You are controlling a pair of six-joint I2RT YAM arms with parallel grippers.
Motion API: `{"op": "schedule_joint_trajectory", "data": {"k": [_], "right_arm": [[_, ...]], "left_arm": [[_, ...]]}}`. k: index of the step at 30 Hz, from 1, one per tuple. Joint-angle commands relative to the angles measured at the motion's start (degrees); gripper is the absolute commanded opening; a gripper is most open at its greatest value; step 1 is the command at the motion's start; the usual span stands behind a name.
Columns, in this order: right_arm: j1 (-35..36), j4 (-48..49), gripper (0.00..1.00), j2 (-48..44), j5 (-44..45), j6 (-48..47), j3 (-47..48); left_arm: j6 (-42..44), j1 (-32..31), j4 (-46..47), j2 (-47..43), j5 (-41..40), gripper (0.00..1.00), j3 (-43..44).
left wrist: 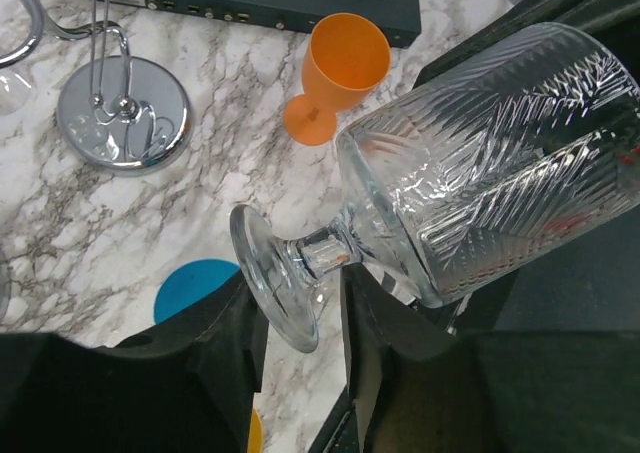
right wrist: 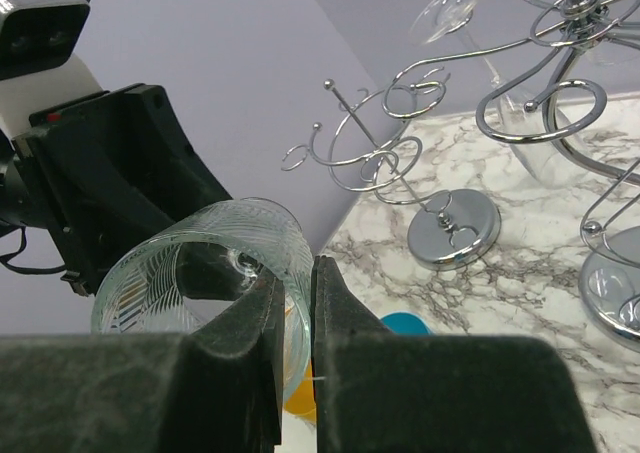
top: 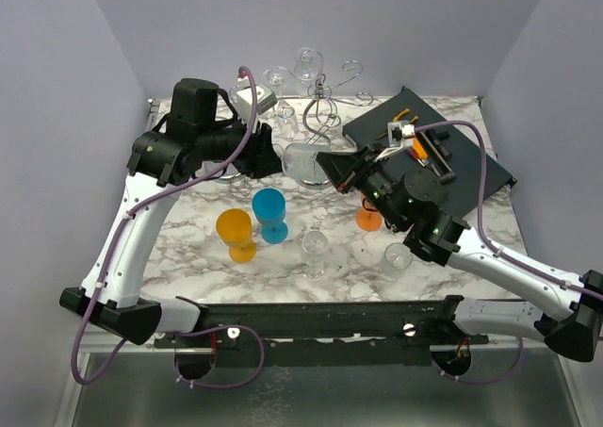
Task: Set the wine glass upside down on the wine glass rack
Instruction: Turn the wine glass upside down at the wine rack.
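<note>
Clear wine glass [top: 303, 160] hangs sideways high above the middle of the table [top: 188, 243], right gripper [right wrist: 293, 293] pinching its rim. The left gripper [left wrist: 298, 298], half-shut round the stem and perhaps not gripping, should clamp squarely first.

Plain pale lavender walls [top: 330, 22] close the space in at the back and on both sides. The tabletop [top: 188, 238] has a white marble pattern with grey veins, evenly lit, with only soft shadows. A black rail [top: 330, 319] runs along its near edge, and below that lies a dull grey metal surface [top: 330, 399].
</note>
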Motion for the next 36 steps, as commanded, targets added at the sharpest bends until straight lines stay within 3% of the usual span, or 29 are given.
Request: {"op": "schedule_joint_trajectory", "data": {"k": [1, 5, 7, 11, 19, 22, 25, 29, 36], "right_arm": [[0.4, 9.0, 0.00, 1.0, -5.0, 3.0, -0.8], [0.4, 8.7, 0.01, 2.4, -6.9, 3.3, -1.0], [0.4, 6.4, 0.19, 2.3, -7.3, 3.3, -0.8], [0.4, 1.6, 0.52, -0.2, -6.9, 3.3, -2.2], [0.4, -15.0, 0.99, -4.8, -7.9, 1.1, -1.6], [0.4, -22.1, 1.00, -5.6, -8.2, -1.6, 0.4], [0.4, -21.8, 1.00, -5.8, -10.1, -3.9, 2.0], [0.4, -16.6, 1.00, -1.3, -15.2, -6.9, 5.1], [0.4, 2.3, 1.00, 6.5, -21.4, -13.4, 2.8]], "left_arm": [[2.0, -0.1, 1.4, -1.2, 3.6, 0.32, 0.2], [4.8, -0.2, 1.0, -1.2, 4.0, 0.10, 1.3], [8.1, -0.1, 0.9, -1.4, 2.2, 0.00, 1.7], [15.3, -0.2, 2.1, -2.2, -3.0, 0.00, 2.4], [34.2, -0.2, 9.1, -6.0, -9.3, 0.00, -0.8], [42.6, -0.2, 13.2, -8.2, -11.2, 0.00, -3.5], [48.7, -0.3, 16.5, -9.8, -11.2, 0.00, -5.1], [52.6, -1.2, 23.2, -12.4, -10.0, 0.00, -8.6], [64.7, -3.4, 29.2, -18.3, -8.6, 0.00, -17.4]]}}
